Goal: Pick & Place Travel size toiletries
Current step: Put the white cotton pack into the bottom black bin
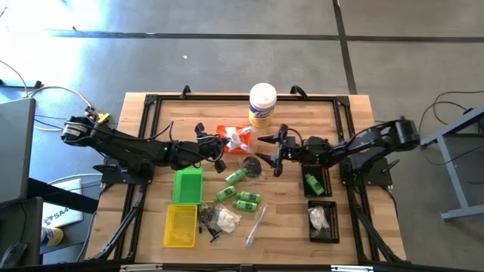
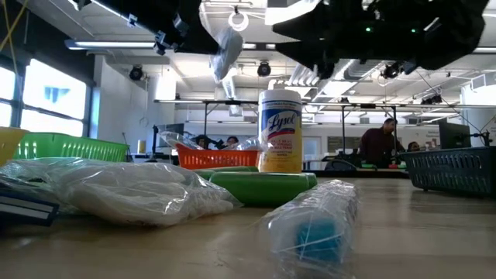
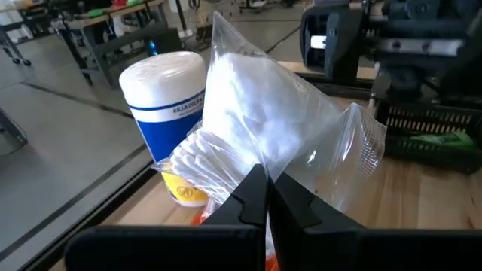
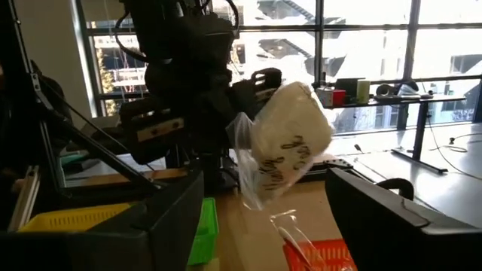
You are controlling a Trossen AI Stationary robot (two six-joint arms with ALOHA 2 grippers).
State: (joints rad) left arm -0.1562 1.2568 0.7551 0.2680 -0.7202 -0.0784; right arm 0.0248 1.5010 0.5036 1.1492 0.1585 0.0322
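While the left gripper [image 3: 260, 197] pinches a clear bag [image 3: 282, 132] of white fluffy bits by its edge, jaws shut tight on the film, the bag hangs in the air above the orange tray [image 1: 231, 138]. The right gripper [image 1: 270, 155] stands just opposite, jaws wide and empty, with the bag ahead of them, between the two arms.

Risks, as judged:
- Grip is on thin film only; the bag may slip out or swing and land outside a tray.
- Both grippers are close together; any advance by either could knock the canister [image 1: 262, 104], which stands just beyond the left jaws.

Hard to make out:
- In the high view, the left jaws and the bag blur against the tray contents.
- Cannot tell how much film sits between the jaws.
- Remaining toiletries [image 1: 240, 199] lie on the tabletop [image 1: 291, 227] below both grippers; small black pieces are unclear.
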